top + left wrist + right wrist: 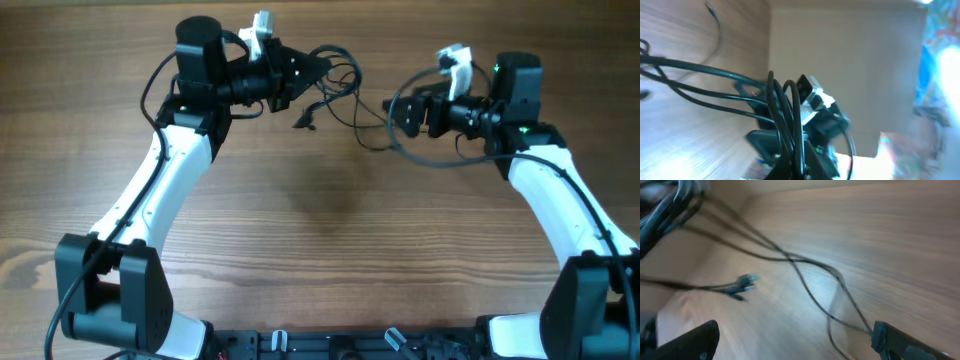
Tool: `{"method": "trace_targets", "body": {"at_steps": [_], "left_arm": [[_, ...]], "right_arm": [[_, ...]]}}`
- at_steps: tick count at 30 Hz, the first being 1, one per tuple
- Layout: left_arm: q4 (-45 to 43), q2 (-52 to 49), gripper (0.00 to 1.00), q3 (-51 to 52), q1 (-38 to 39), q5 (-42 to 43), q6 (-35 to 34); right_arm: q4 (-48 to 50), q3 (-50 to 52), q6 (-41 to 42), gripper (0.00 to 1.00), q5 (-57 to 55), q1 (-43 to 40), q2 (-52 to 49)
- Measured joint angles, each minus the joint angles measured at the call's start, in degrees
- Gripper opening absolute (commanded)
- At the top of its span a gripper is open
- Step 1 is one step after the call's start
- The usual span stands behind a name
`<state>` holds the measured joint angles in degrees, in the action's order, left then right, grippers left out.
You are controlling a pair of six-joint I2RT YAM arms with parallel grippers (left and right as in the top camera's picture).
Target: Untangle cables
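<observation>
The bunched cables (340,88) are gripped by the left end effector (300,72) while the right end effector (405,113) is held open, so one of them must likely be taken next

Thin dark cables (790,259), loosely tangled, apparently raised at one end

Overhead straight down over the whole table (330,250); both wrist views close and low, the cables (790,259) common to all.
</observation>
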<state>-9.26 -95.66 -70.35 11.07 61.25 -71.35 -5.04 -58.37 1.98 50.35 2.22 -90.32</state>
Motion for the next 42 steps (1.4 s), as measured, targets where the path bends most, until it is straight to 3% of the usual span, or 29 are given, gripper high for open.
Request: {"method": "trace_targets", "body": {"at_steps": [4, 9, 14, 16, 17, 19, 20, 21, 22, 25, 28, 30, 32, 34, 35, 38, 42], "left_arm": [[-5.0, 0.0, 0.04, 0.0, 0.0, 3.2, -9.7], [-13.6, 0.0, 0.04, 0.0, 0.0, 4.3, -18.3], [-13.7, 0.0, 0.04, 0.0, 0.1, 4.9, -21.2], [-15.2, 0.0, 0.04, 0.0, 0.6, 5.1, -23.5], [-16.3, 0.0, 0.04, 0.0, 1.0, 5.2, -24.0], [-19.2, 0.0, 0.04, 0.0, 2.0, 5.4, -25.6], [-20.4, 0.0, 0.04, 0.0, 2.5, 5.6, -26.5], [-22.2, -0.1, 0.04, 0.0, 2.8, 5.9, -27.6], [-23.9, -0.1, 0.04, 0.0, 3.2, 6.2, -28.2], [-24.3, -0.1, 0.04, 0.0, 3.1, 6.7, -29.1], [-24.2, -0.1, 0.04, 0.0, 2.3, 7.1, -28.1], [-22.9, -0.1, 0.04, 0.0, 1.3, 7.2, -23.5], [-16.9, -0.1, 0.04, -0.2, 1.0, 7.1, -15.0], [-7.5, -0.2, 0.04, -0.3, 2.1, 5.9, -5.2], [-5.2, -0.4, 0.04, -0.3, 2.7, 5.2, -1.9], [3.6, -0.4, 0.04, -0.4, 6.8, 0.4, 11.5], [5.7, -0.4, 0.04, -0.4, 8.8, -6.8, 27.1]], "right_arm": [[13.9, 4.1, -4.1, 1.00, 6.5, 1.6, -3.9], [32.8, 4.9, -5.1, 1.00, 8.1, 10.1, -10.4], [48.2, 5.4, 1.1, 1.00, -2.9, 16.3, -13.8], [51.6, 5.4, 5.4, 0.96, -13.6, 18.6, -15.1], [52.7, 5.4, 8.0, 0.91, -18.3, 19.3, -15.5], [55.4, 5.4, 13.4, 0.68, -25.6, 19.7, -16.4], [56.2, 5.4, 15.9, 0.46, -29.3, 19.6, -16.8], [56.9, 5.4, 17.6, 0.14, -32.9, 19.6, -17.4], [56.9, 5.4, 18.8, 0.04, -35.1, 19.6, -17.7], [57.7, 5.4, 20.9, 0.04, -34.4, 17.8, -18.4], [57.9, 5.4, 21.7, 0.04, -21.6, 12.0, -18.4], [57.9, 5.4, 26.2, 0.04, -9.9, 6.3, -18.4], [58.1, 5.4, 35.8, 0.04, 2.1, -0.8, -18.4], [59.4, 5.4, 44.7, 0.80, 14.1, -6.1, -18.4], [60.2, 5.4, 46.9, 1.00, 17.4, -6.6, -18.4], [62.4, 5.4, 52.2, 1.00, 27.8, -5.8, -18.3], [62.6, 5.4, 59.1, 1.00, 32.6, -8.6, -18.3]]}}
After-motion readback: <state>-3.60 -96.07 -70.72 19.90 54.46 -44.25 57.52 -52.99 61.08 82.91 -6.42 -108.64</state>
